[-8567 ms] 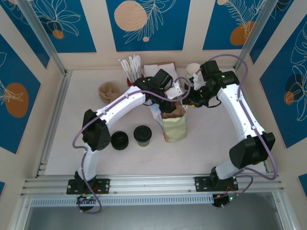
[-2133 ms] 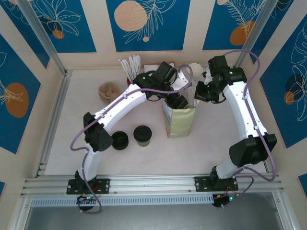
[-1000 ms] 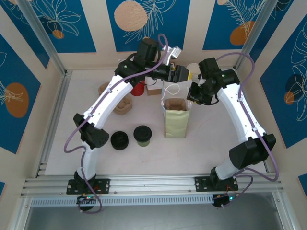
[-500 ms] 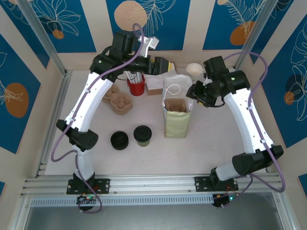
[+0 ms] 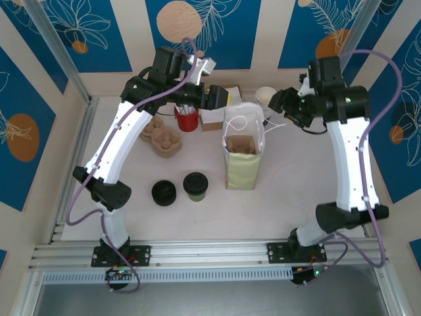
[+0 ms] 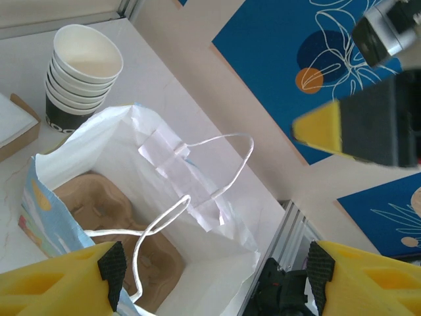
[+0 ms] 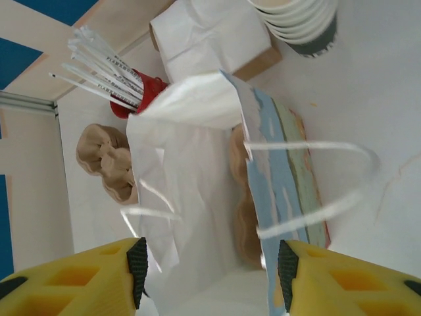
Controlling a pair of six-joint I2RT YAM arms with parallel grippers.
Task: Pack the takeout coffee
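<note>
The takeout coffee, olive-green with a black domed lid, stands on the table left of the open paper bag. Both grippers are well away from it. A brown cardboard carrier lies inside the bag. My left gripper hovers open behind the bag's back-left corner, and its wrist view looks down into the bag between its empty fingertips. My right gripper hangs open to the right of the bag's back-right corner, not over the bag, holding nothing. The two grippers' own midpoints are: left gripper, right gripper.
An all-black round lid piece sits left of the coffee. Along the back stand a red cup of straws, a napkin box and a stack of white paper cups. Brown pulp carriers lie at the back left.
The right gripper has opened, let go of the bag's rim and risen back to the right. The left arm has pulled up and back from the bag. The bag stands on its own.
</note>
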